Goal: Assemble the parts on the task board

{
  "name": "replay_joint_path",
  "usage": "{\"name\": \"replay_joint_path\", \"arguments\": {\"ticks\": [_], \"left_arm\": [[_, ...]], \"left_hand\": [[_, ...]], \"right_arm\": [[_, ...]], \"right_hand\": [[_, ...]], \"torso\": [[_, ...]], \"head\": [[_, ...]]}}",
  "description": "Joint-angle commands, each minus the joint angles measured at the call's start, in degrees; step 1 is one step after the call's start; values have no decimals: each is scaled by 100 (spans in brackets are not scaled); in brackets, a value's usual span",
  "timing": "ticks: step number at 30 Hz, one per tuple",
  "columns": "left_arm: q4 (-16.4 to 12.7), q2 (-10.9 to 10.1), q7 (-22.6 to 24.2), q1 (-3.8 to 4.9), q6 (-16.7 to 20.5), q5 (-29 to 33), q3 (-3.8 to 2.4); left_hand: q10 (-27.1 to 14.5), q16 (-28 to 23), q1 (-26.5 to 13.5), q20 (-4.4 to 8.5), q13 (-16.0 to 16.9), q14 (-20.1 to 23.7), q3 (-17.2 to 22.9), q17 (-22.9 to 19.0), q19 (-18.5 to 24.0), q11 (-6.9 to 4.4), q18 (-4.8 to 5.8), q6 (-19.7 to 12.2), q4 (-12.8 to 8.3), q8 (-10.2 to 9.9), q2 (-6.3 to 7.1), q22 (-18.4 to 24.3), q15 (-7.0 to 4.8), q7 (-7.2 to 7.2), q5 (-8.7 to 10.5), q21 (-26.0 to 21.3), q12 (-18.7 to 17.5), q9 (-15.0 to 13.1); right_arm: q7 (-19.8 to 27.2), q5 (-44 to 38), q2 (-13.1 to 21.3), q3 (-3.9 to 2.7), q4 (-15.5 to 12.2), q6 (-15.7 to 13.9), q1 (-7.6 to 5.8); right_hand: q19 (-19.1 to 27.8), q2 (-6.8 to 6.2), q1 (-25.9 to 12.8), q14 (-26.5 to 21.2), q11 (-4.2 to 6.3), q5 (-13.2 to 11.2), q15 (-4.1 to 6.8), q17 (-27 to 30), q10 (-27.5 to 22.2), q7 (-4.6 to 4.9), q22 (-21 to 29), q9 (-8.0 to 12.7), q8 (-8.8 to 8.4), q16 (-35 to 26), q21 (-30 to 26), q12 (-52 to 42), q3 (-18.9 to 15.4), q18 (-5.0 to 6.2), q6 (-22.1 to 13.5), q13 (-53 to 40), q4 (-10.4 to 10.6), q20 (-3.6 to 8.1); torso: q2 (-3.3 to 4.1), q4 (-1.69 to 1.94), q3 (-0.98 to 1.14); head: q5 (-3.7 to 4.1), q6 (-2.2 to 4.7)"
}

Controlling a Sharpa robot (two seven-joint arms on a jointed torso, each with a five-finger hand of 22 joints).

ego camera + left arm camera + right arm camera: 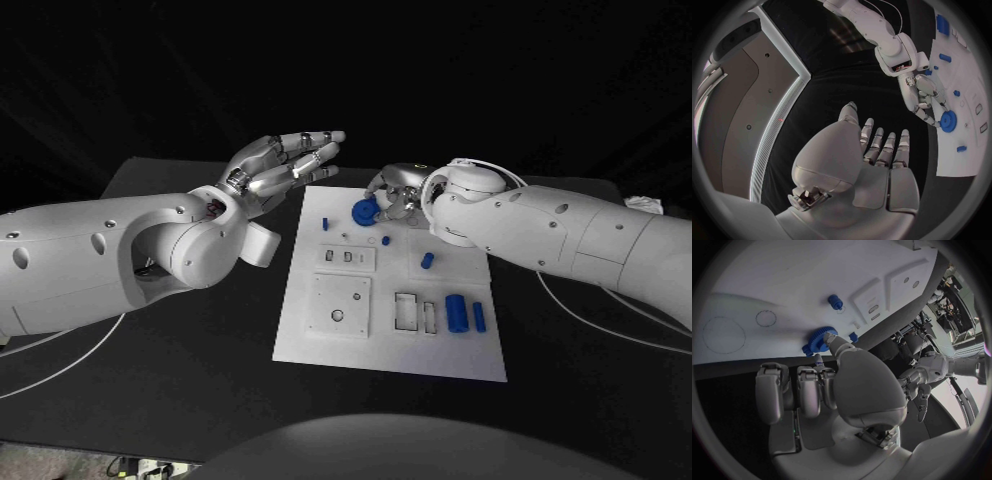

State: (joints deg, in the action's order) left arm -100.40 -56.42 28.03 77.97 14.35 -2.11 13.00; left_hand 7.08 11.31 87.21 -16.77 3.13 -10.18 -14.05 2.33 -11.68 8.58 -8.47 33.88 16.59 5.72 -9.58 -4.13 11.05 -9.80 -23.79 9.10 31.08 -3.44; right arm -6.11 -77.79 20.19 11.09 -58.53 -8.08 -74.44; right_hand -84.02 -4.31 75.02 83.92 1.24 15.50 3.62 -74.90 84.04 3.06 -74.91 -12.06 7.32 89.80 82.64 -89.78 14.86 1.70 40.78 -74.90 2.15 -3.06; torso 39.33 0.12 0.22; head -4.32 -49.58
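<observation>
The white task board [389, 350] lies in the middle of the table. My right hand [397, 195] is at the board's far edge and pinches a blue gear [364, 211] between thumb and a finger, just over the board. The right wrist view shows the gear [819, 341] at the fingertips, beside a blue peg [835, 302] standing in the board [786, 280]. My left hand [281, 160] hovers open above the table, left of the board's far corner, holding nothing. In the left wrist view its palm [873, 160] faces the right hand [926, 97] and the gear [948, 120].
Other blue parts rest on the board: a small peg [326, 223], a stub [427, 260], a cylinder [456, 312] and a bar [479, 316] near the right side. Recessed slots [346, 258] and a square plate [339, 305] lie on the board's left half.
</observation>
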Motion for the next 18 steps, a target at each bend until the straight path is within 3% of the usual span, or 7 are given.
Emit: {"name": "replay_joint_path", "arguments": {"ticks": [1,18], "left_arm": [[-5,12,34,2,-103,-24,-4],[3,-3,-5,2,-100,-24,-4]], "left_hand": [[52,43,65,-5,8,-51,22,9,-49,0,96,24,-9,35,-18,-10,14,2,-39,41,25,-6],[52,43,68,-5,8,-49,23,8,-48,2,100,16,-8,35,-21,-9,15,1,-45,40,25,-5]], "right_arm": [[58,-4,14,1,-12,102,9],[55,-8,182,3,-133,60,34]], "right_hand": [[-24,22,-14,608,27,-33,51,-1510,596,-8,-1212,9,25,20,-29,-22,-34,55,63,-1510,8,51],[26,56,19,608,33,-95,65,-1510,596,-2,-1186,32,96,20,-107,-22,-54,73,353,-1510,11,73]], "torso": [[-2,2,2],[-1,4,1]], "head": [[2,-1],[-18,-27]]}}
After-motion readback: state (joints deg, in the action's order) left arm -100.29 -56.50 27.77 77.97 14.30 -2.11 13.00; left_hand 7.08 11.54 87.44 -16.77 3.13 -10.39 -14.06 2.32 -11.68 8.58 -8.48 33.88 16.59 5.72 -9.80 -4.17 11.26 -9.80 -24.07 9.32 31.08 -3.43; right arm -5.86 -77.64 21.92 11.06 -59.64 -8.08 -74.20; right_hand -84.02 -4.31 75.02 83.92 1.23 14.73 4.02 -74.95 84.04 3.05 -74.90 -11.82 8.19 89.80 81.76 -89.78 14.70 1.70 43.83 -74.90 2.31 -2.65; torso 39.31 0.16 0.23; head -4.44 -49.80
